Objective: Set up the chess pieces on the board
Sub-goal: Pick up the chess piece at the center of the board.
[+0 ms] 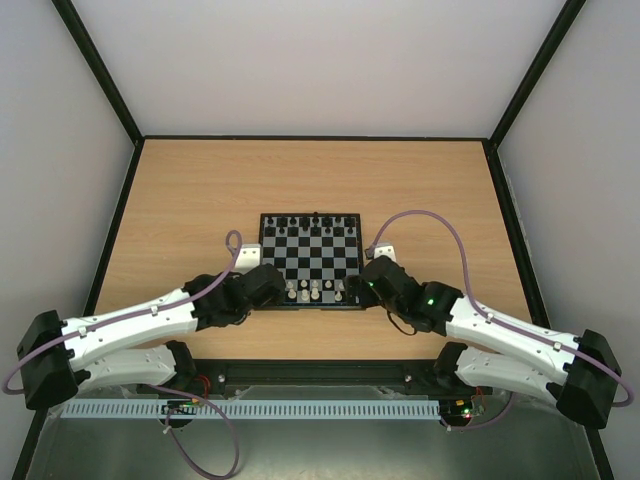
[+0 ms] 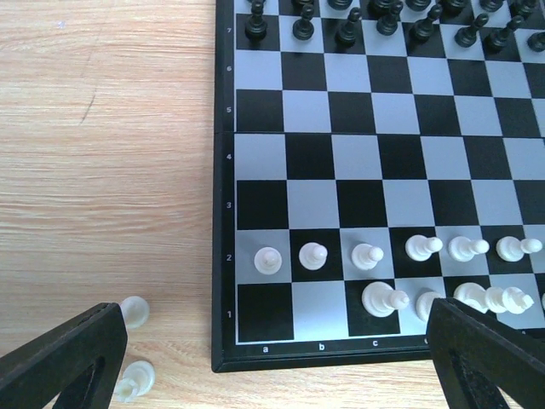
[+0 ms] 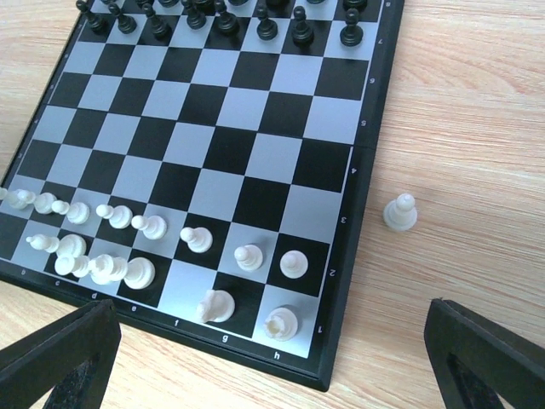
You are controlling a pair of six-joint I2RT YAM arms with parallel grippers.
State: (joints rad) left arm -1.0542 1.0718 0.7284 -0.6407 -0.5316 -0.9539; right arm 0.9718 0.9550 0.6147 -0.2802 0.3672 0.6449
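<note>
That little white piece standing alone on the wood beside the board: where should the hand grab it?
The white piece stands upright, wide at the base, slimmer above. Probably best to come straight down and pinch the slim upper body just under its head; it stands apart from the board.

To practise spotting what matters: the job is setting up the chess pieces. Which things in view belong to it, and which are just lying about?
Job: board; black pieces on far rows; white pieces on near rows; two loose white pieces left of the board; one loose white piece right of it.
Just there: purple cables; white ribbed strip; wooden table.
</note>
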